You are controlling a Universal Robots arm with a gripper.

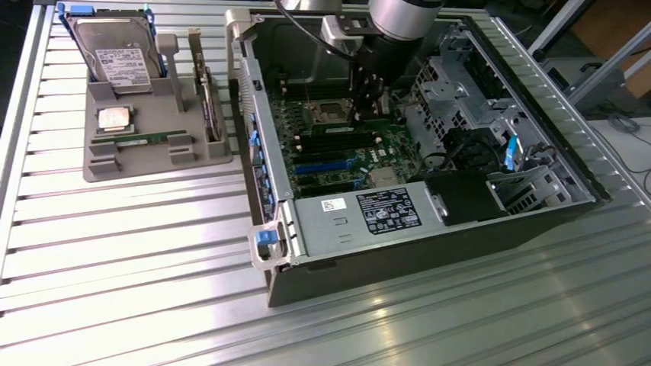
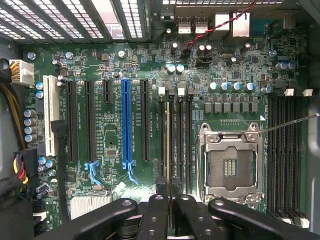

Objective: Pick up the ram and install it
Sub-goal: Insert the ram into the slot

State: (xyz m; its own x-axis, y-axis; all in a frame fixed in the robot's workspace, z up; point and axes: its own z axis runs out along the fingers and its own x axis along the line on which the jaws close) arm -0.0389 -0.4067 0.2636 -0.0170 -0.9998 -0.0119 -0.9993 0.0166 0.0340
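Note:
My gripper (image 1: 361,113) reaches down inside the open computer case (image 1: 267,244), over the memory slots of the green motherboard (image 2: 110,125). In the wrist view its black fingers (image 2: 155,210) meet around a thin edge-on strip, the ram (image 2: 167,140). The ram runs along one of the slots beside the processor socket (image 2: 231,167). The gripper is shut on it. Whether the ram sits fully down in the slot I cannot tell.
A grey tray (image 1: 102,171) at the exterior view's left holds a silver hard drive (image 1: 117,57), a square processor chip (image 1: 114,118), a thin green strip (image 1: 142,139) and an upright card (image 1: 209,99). The power supply (image 1: 356,217) and drive cages (image 1: 447,84) crowd the case.

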